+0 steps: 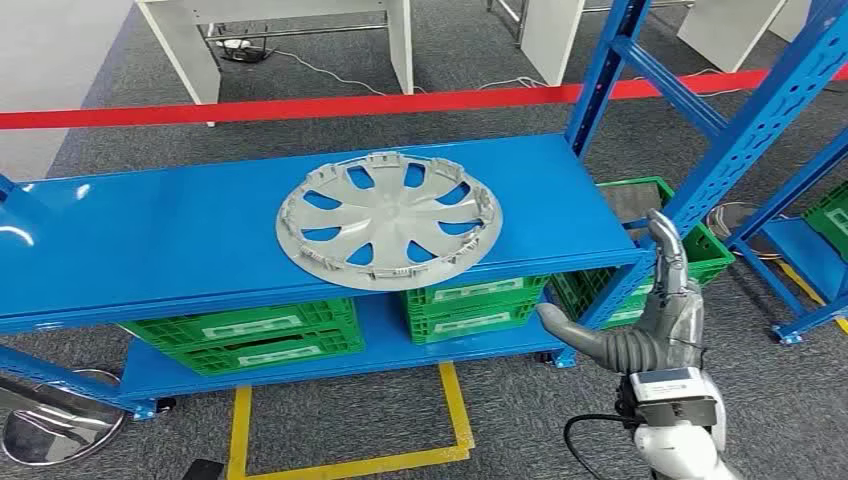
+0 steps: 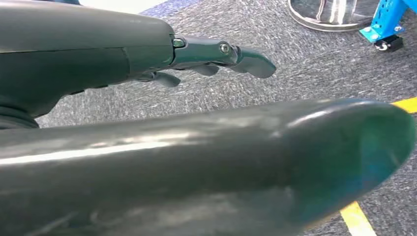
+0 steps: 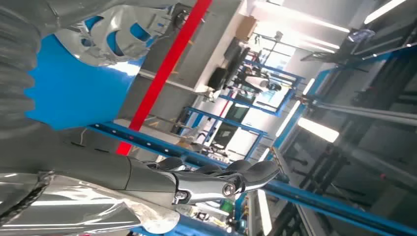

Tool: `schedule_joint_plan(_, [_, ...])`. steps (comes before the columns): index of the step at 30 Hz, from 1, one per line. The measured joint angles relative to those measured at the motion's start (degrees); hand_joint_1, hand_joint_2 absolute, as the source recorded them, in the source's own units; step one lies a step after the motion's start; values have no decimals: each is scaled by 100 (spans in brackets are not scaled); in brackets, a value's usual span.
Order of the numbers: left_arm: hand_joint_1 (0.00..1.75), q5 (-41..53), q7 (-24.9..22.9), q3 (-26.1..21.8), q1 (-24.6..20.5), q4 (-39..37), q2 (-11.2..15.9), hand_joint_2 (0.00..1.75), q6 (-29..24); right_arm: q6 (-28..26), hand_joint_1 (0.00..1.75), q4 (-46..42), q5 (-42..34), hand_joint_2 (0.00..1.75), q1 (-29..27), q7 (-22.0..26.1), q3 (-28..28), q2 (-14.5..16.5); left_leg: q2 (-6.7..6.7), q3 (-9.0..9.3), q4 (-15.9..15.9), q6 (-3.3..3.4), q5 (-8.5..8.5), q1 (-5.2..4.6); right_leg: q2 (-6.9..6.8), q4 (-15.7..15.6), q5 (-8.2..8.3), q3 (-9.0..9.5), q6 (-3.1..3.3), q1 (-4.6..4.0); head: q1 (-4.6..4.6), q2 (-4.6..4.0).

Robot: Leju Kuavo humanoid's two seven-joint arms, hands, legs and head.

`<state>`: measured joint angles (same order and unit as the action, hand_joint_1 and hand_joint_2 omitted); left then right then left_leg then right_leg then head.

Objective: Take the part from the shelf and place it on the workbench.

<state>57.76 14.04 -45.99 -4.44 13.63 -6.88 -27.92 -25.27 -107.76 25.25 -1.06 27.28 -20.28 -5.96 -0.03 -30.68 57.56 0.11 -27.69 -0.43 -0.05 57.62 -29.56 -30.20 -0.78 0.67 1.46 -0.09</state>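
A silver wheel cover (image 1: 389,220) lies flat on the blue shelf (image 1: 150,240), right of its middle. My right hand (image 1: 655,315) is raised beside the shelf's right front corner, fingers stretched upward and thumb spread toward the shelf, holding nothing and clear of the cover. The right wrist view catches the wheel cover (image 3: 115,32) on the blue shelf (image 3: 74,88) past the hand's fingers (image 3: 216,182). My left hand (image 2: 147,59) hangs over the grey carpet with its fingers (image 2: 221,54) extended and nothing in them.
Green crates (image 1: 470,300) fill the lower shelf. A blue rack upright (image 1: 720,170) rises just right of my right hand, with another green crate (image 1: 700,250) behind it. Red tape (image 1: 300,108) crosses the floor behind. Yellow floor lines (image 1: 455,410) and a round metal base (image 1: 50,420) lie in front.
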Motion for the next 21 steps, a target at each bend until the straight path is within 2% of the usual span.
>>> schedule_joint_plan(2, [0, 48, -23, 15, -19, -2, -1, 0, 35, 58, 0, 128, 69, 175, 171, -74, -24, -8, 3, -2, 0, 2, 2, 0, 4, 0, 3, -2, -1, 0, 0, 0])
schedule_joint_plan(7, [0, 242, -175, 137, -155, -8, -29, 0, 169, 277, 0, 1060, 334, 175, 1368, -407, -242, -23, 0, -13, 3, 8, 27, 0, -3, 1, 22, -13, -4, 0, 1, 0])
schedule_joint_plan(12, [0, 340, -229, 237, -197, -8, -55, 0, 207, 268, 0, 1774, 573, 175, 2158, -585, -436, -20, -10, -29, 11, 10, 37, 0, -14, 1, 30, -21, -7, 0, 1, 0])
schedule_joint_plan(21, [0, 395, -281, 334, -214, -10, -59, 0, 244, 217, 0, 2256, 812, 175, 2626, -703, -636, -16, -10, -55, 16, 10, 37, 0, -15, 2, 31, -41, -9, 0, 0, 0])
